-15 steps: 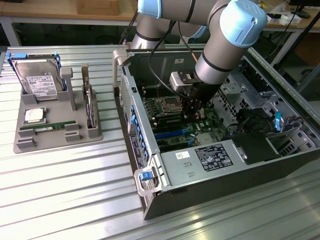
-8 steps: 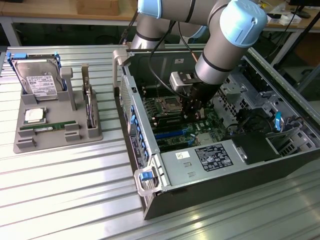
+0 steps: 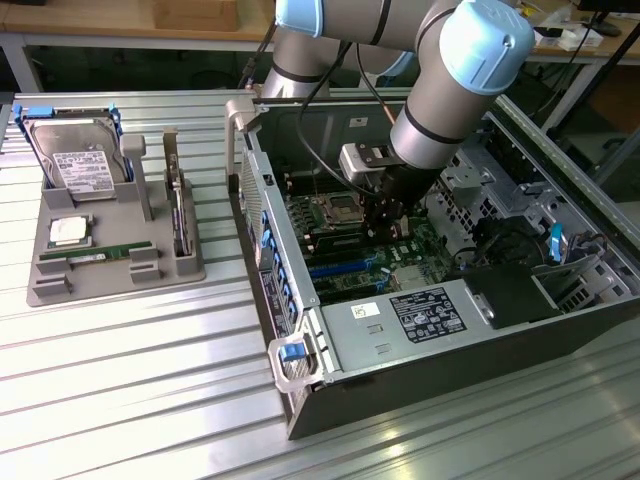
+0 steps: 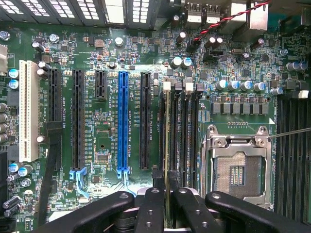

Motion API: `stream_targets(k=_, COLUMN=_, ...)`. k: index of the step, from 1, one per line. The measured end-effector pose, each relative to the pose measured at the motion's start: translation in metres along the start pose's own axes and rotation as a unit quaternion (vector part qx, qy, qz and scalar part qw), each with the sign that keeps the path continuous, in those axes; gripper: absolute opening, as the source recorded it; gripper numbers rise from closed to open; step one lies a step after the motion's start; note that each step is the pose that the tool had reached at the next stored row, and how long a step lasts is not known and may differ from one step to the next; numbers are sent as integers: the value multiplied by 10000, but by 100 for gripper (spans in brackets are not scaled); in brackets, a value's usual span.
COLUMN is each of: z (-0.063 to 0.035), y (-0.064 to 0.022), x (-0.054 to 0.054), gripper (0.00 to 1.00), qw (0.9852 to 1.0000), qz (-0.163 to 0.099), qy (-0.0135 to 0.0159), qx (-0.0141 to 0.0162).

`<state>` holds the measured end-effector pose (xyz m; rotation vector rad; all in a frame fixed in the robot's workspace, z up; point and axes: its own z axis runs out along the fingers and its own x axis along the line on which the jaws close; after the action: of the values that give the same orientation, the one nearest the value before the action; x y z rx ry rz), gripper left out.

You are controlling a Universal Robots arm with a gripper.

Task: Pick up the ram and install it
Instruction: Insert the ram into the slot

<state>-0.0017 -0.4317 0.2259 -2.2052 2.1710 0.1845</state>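
Observation:
In the wrist view the ram (image 4: 167, 141) appears edge-on as a thin pale-green line. It stands over the leftmost of the black memory slots (image 4: 173, 131), beside the processor socket (image 4: 238, 167). My gripper (image 4: 166, 196) is shut on the ram, with its black fingers (image 4: 153, 208) pressed against both faces of it. The exterior view has the gripper (image 3: 385, 222) reaching down inside the open computer case (image 3: 420, 330), just above the motherboard (image 3: 350, 265). There the ram is partly hidden behind the fingers.
A grey tray (image 3: 110, 285) at the exterior view's left holds a hard drive (image 3: 78, 160), a silver processor chip (image 3: 70, 230), a green stick lying flat (image 3: 100, 253) and an upright card (image 3: 178, 215). Drive cages and cables (image 3: 540, 250) crowd the case's right.

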Motion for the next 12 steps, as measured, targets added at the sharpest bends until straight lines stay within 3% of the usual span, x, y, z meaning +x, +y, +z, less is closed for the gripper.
stream_targets(k=2, z=0, y=0, x=0, gripper=13, qw=10000, qz=0, qy=-1, qx=0)
stream_targets(k=7, z=0, y=0, x=0, gripper=33, qw=10000, qz=0, qy=0, qx=0)
stream_targets(k=12, z=0, y=0, x=0, gripper=33, qw=10000, qz=0, qy=0, qx=0)
